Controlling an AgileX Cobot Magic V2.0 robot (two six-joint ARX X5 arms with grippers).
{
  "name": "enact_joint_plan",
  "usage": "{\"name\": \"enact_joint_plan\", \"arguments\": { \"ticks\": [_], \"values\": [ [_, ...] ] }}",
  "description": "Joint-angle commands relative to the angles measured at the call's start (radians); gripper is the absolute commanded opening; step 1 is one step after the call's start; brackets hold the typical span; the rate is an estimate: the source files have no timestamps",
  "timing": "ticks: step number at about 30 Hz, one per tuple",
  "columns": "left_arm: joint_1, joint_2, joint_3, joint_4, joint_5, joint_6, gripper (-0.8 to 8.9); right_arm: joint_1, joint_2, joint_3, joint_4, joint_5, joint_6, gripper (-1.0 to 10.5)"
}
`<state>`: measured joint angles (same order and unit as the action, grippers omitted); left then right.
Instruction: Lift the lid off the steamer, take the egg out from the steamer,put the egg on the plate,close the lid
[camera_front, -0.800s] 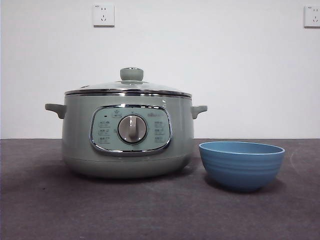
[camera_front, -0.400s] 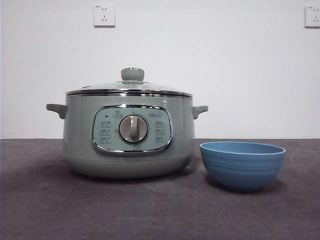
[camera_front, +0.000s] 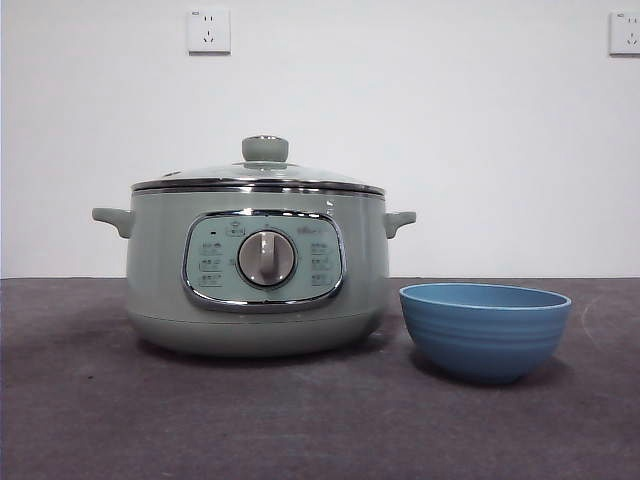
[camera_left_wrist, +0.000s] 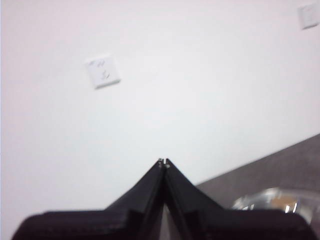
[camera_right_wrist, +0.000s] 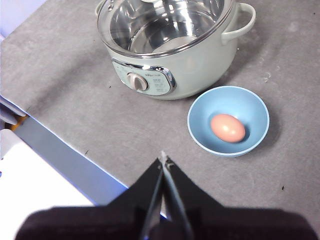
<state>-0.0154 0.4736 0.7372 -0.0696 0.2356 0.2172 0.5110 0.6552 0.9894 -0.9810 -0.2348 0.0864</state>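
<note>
From the front I see the steamer standing on the dark counter, its control panel with the silver dial facing the camera. The lid sits on the steamer's rim, green knob up. The plate stands just beside the steamer, on the side of the handle nearer to it, and the two do not touch.

My right wrist camera looks down on both. The egg lies inside the plate, a little off its middle. Through the glass lid I see the bare metal inside of the steamer. The right end effector hangs high above the counter, near the edge that runs along the steamer's panel side, with its jaws pressed together and holding nothing.

The left end effector is also up and clear, jaws together and empty, pointing at the white wall with a socket on it. A blurred glassy rim, probably the lid, shows low at one corner of that view.
</note>
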Motion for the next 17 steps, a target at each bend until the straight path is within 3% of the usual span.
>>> {"name": "enact_joint_plan", "arguments": {
  "ticks": [1,9,17],
  "values": [
    [0.038,-0.084,-0.175,0.037,-0.001,0.013,-0.03,0.002,-0.001,-0.003,0.001,0.002,0.002,0.0],
    [0.081,-0.312,-0.506,0.047,-0.008,0.0,-0.03,0.002,-0.001,-0.003,0.001,0.002,0.002,0.0],
    [0.084,-0.438,-0.695,0.046,-0.058,-0.042,-0.03,0.002,-0.001,-0.003,0.001,0.002,0.002,0.0]
  ]
}}
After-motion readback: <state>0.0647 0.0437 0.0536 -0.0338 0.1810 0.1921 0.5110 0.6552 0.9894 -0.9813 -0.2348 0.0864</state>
